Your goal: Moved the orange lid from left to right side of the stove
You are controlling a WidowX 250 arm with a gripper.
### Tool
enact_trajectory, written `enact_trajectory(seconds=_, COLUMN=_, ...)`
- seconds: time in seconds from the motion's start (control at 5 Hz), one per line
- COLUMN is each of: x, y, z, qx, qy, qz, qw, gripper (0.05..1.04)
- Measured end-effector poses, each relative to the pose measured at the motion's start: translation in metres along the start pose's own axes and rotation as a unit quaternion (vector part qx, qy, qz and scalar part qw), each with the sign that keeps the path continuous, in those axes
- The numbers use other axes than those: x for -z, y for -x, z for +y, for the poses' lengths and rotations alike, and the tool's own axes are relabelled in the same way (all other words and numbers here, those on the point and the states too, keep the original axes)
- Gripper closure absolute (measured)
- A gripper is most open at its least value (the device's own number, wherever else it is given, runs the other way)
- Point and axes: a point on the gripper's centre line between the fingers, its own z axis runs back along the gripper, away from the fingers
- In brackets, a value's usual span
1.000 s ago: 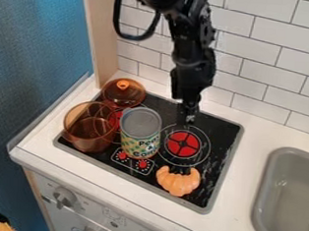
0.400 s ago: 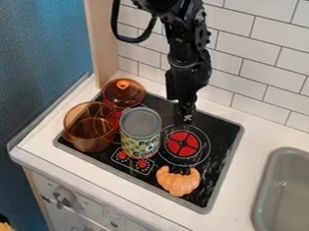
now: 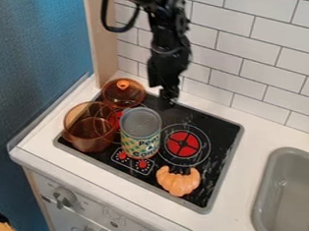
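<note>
My gripper (image 3: 166, 102) hangs over the back edge of the black stove top (image 3: 216, 132), to the right of the orange lid and apart from it. Whether it is open or shut I cannot tell. The see-through orange-brown lid (image 3: 124, 93), with a bright orange knob on top, lies at the stove's back left corner. In front of it stands a see-through amber pot (image 3: 89, 128), at the stove's left side.
A tall can (image 3: 140, 132) stands mid-stove, just right of the pot. An orange-brown toy (image 3: 178, 181) croissant lies at the front right of the stove. Tiled wall (image 3: 248, 79) rises behind, a wooden post (image 3: 101, 35) at left. A grey sink (image 3: 290, 194) is at right.
My gripper has moved left along the back of the stove, from behind the red burner towards the lid. The lid, pot, can and toy croissant have stayed put.
</note>
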Motion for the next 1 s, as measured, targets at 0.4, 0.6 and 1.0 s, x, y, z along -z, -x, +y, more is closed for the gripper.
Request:
enact_trajectory(seconds=0.4, x=0.01, y=0.036, z=0.039, qx=-0.091, qy=-0.007, qz=0.038, qw=0.9951, gripper=0.084)
enact_trajectory(seconds=0.6, x=0.022, y=0.047, z=0.051, qx=-0.108, qy=-0.001, qz=0.061, qw=0.9923, gripper=0.084)
enact_trajectory(seconds=1.0, x=0.033, y=0.053, z=0.073, qx=-0.109, qy=0.002, qz=0.071, qw=0.9915, gripper=0.084)
